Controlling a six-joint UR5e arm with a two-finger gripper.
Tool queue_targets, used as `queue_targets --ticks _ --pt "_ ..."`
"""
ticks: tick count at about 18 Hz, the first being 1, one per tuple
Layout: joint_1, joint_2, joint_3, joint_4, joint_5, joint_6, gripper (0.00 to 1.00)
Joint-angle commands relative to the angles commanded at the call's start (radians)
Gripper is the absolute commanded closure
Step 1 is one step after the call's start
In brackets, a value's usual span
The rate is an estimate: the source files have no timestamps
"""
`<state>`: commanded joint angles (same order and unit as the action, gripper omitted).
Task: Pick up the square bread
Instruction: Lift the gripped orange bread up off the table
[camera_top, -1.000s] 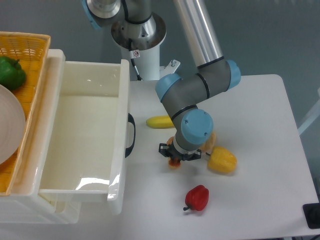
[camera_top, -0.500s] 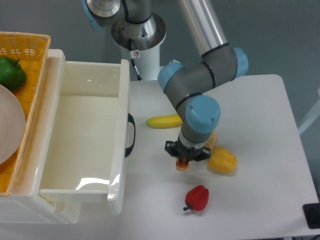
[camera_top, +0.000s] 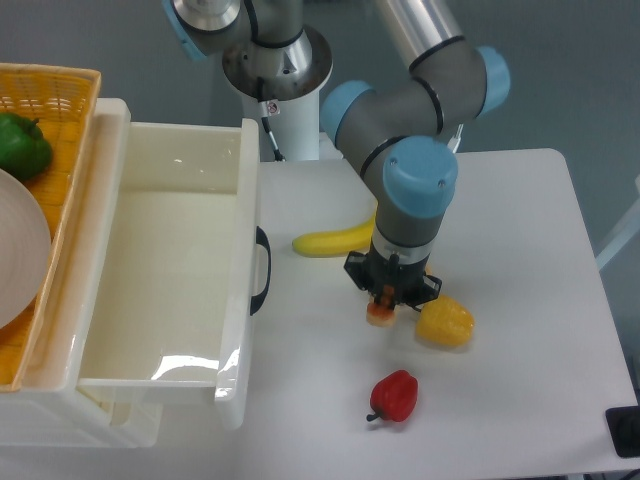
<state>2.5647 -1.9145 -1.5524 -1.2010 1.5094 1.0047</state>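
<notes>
The gripper (camera_top: 383, 303) points straight down below the arm's blue-capped wrist, and its two dark fingers are closed on the square bread (camera_top: 380, 313), a small orange-brown piece with a paler band that sticks out beneath the fingertips. The bread is lifted well clear of the white table (camera_top: 520, 400). The bread hangs over the middle of the table, just left of the lumpy yellow bell pepper (camera_top: 445, 323), which lies close beside the gripper but apart from the bread. A yellow banana (camera_top: 328, 242) lies behind and to the left, its right end hidden by the arm. A red bell pepper (camera_top: 395, 396) sits on its own nearer the front edge, well below the gripper. To the left stands a large white plastic bin (camera_top: 175, 270) with a dark handle (camera_top: 262, 270) on its near wall. Beyond it, at the picture's left edge, a woven yellow basket (camera_top: 60, 90) holds a green bell pepper (camera_top: 22, 145) and part of a pale round plate (camera_top: 20, 255).
</notes>
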Motion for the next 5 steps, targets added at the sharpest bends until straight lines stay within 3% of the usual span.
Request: queue_targets --ticks 5 --pt "0.020 0.017 -0.015 -0.019 -0.002 0.031 0.72"
